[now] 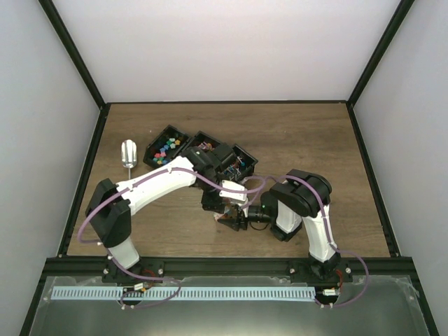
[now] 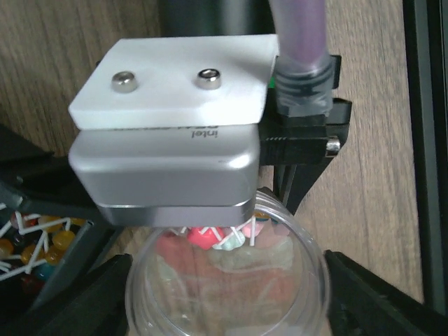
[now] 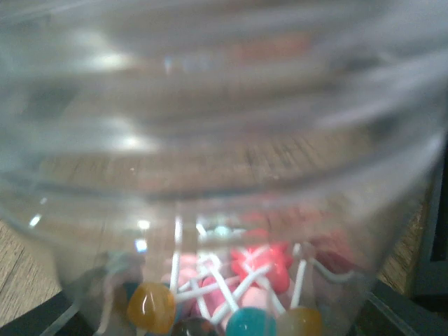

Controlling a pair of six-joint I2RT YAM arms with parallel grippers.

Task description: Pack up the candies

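Top external view: candies (image 1: 166,148) fill trays (image 1: 155,142) at 11 o'clock from the tools, nearer the left tool (image 2: 229,304), which is opening above the jar (image 2: 308,273) holding a few. The right tool (image 1: 241,215) faces it from 3 o'clock, gripping the jar.

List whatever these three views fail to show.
Left wrist: the other arm's camera housing covers the clear jar's far rim; how far the left gripper is above it is unclear.
Right wrist: blurred jar wall fills the frame, so the right gripper's exact contact on it is unreadable.
Top view: the arms hide the jar where they meet; the candies are too small to count.
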